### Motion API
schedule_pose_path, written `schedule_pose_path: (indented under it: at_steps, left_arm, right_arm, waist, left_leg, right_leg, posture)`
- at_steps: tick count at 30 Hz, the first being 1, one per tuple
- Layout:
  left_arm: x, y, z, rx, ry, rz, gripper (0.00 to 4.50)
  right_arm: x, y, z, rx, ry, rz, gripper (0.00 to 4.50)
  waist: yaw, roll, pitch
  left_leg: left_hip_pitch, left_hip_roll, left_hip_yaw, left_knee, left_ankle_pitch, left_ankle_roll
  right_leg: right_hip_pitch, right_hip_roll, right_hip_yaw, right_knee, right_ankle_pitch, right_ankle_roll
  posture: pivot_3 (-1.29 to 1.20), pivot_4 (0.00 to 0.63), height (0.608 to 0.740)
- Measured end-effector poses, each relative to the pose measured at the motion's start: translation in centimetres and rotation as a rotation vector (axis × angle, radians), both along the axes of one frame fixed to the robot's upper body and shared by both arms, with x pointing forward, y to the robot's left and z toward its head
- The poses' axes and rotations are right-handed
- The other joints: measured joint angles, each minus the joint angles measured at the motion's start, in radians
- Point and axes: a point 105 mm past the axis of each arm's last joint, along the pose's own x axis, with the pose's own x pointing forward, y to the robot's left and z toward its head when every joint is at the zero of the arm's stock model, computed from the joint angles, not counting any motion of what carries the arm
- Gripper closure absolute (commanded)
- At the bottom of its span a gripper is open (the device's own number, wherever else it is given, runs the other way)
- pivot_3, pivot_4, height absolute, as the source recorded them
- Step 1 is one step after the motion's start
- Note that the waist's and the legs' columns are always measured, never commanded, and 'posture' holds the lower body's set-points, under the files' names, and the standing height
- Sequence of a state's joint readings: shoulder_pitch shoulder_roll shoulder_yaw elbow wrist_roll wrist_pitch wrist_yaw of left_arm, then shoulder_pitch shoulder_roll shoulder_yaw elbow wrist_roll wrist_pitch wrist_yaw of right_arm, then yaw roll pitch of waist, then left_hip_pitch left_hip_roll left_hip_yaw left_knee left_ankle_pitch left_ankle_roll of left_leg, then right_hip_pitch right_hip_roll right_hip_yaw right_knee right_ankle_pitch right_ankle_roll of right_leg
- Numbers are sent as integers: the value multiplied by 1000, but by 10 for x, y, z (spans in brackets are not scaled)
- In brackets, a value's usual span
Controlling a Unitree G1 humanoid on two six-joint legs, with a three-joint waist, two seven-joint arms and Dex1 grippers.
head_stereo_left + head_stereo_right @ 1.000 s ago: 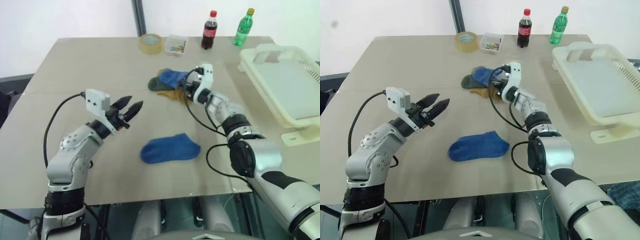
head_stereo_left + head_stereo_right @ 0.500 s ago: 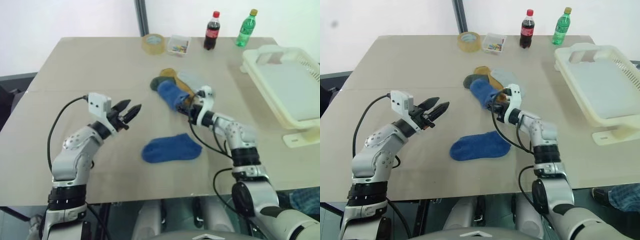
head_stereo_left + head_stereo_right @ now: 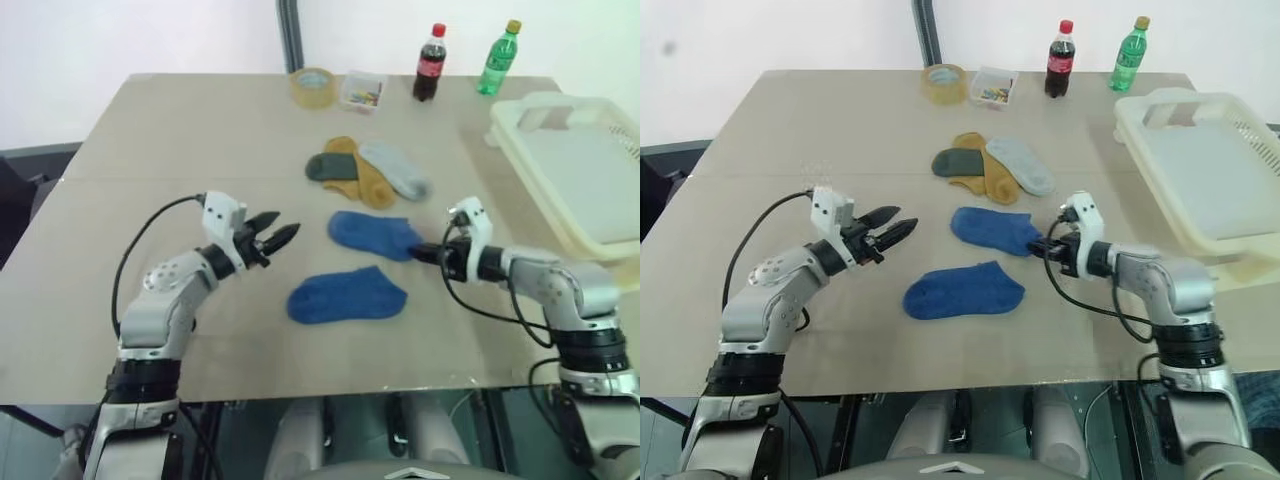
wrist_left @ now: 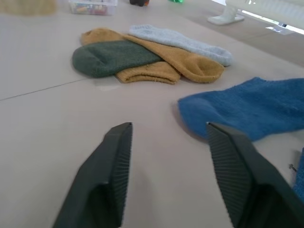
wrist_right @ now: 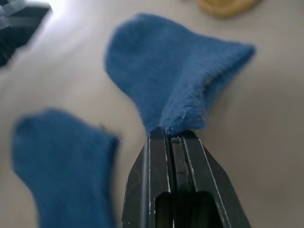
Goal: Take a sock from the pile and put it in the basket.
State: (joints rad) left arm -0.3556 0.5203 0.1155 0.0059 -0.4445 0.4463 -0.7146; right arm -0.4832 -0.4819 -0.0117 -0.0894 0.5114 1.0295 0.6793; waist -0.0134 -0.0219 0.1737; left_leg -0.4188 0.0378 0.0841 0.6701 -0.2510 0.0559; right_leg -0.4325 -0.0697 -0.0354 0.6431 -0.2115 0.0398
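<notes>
The pile of dark green, mustard and light grey socks lies at the table's middle. Just nearer lies a blue sock, flat on the table, its right edge pinched in my right gripper, which is shut on it; the right wrist view shows the sock bunching at the fingertips. A second blue sock lies loose in front of it. My left gripper hovers open to the left of both blue socks, holding nothing. The cream basket stands at the table's right edge.
Along the far edge stand a tape roll, a small clear box of colourful bits, a cola bottle and a green bottle. Bare table stretches between the right gripper and the basket.
My right gripper has drawn the blue sock off the pile, nearer and to the right, and the sock now rests on the table. The left gripper has sunk a little and stayed about as open.
</notes>
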Motion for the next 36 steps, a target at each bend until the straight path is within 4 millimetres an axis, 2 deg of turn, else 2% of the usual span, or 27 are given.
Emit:
schedule_pose_path:
  at_steps: [1,2,8,12,13,15,18,23,24,26,27,34,36]
  left_arm:
    - [2,-3,-1,0,10,-10,290]
    - [4,-7,-1,10,17,-27,43]
    - [32,-37,-10,86,78,-62,43]
    - [47,-62,-19,154,109,-96,43]
    - [48,-67,-22,170,113,-107,436]
    - [51,-70,-24,191,105,-110,810]
    - [53,-71,-26,204,101,-106,2065]
    - [53,-73,-27,201,100,-113,4082]
    - [53,-74,-27,198,100,-119,4447]
    - [53,-75,-27,195,99,-119,4500]
    - [53,-75,-27,195,100,-117,4500]
    - [45,-69,-24,144,95,-102,4500]
    - [35,-64,-14,88,85,-100,4500]
  right_arm:
    - [1,-2,-1,-14,-14,-3,2718]
    - [3,-3,-1,-34,-33,-7,2651]
    - [-4,-21,3,-180,-141,-6,2651]
    - [0,-24,11,-182,-181,-48,2651]
    - [2,-23,14,-177,-192,-55,2651]
    - [8,-18,22,-169,-222,-63,2651]
    - [19,-10,29,-156,-254,-71,2651]
    - [29,12,5,-174,-200,-36,2651]
    - [29,15,-2,-188,-183,-17,3160]
    - [31,16,-8,-193,-178,-10,3929]
    - [32,16,-8,-194,-178,-8,4476]
    - [31,19,-5,-169,-181,12,4476]
    - [27,23,6,-135,-192,27,4476]
  waist:
    - [1,0,0]
    - [0,0,0]
    - [10,-1,0]
    - [6,-1,0]
    - [3,-1,0]
    - [-1,-1,0]
    - [1,-1,0]
    - [2,-1,0]
    - [4,-1,0]
    - [3,-1,0]
    - [3,-1,0]
    - [-2,-1,0]
    - [-3,0,0]
  left_leg:
    - [0,0,0,0,0,0]
    - [0,0,0,0,0,0]
    - [-1,-1,0,1,0,0]
    - [-1,-1,1,1,0,0]
    - [-1,-1,1,1,0,0]
    - [-1,-1,1,1,0,0]
    - [0,0,0,1,0,0]
    - [0,0,2,1,0,0]
    - [0,0,2,2,0,0]
    - [0,0,2,2,0,0]
    - [0,0,2,2,0,0]
    - [0,2,2,2,0,-1]
    - [-1,3,2,2,2,-4]
  right_leg:
    - [0,0,0,0,0,0]
    - [0,1,1,0,0,0]
    - [0,1,0,-1,0,1]
    - [0,1,0,-1,0,1]
    - [0,2,1,-1,0,1]
    - [0,3,2,-1,0,0]
    - [0,5,2,0,0,0]
    - [0,4,3,0,0,0]
    - [0,4,3,0,0,0]
    - [0,3,4,0,0,0]
    - [1,3,3,0,0,0]
    - [0,3,4,1,0,0]
    - [-1,3,4,1,0,0]
  posture:
    - [0,150,740]
    - [0,150,740]
    - [0,150,740]
    - [0,150,740]
    - [0,150,740]
    - [0,150,740]
    - [0,150,740]
    - [0,150,740]
    - [0,150,740]
    - [0,150,740]
    - [0,150,740]
    - [0,150,740]
    - [0,150,740]
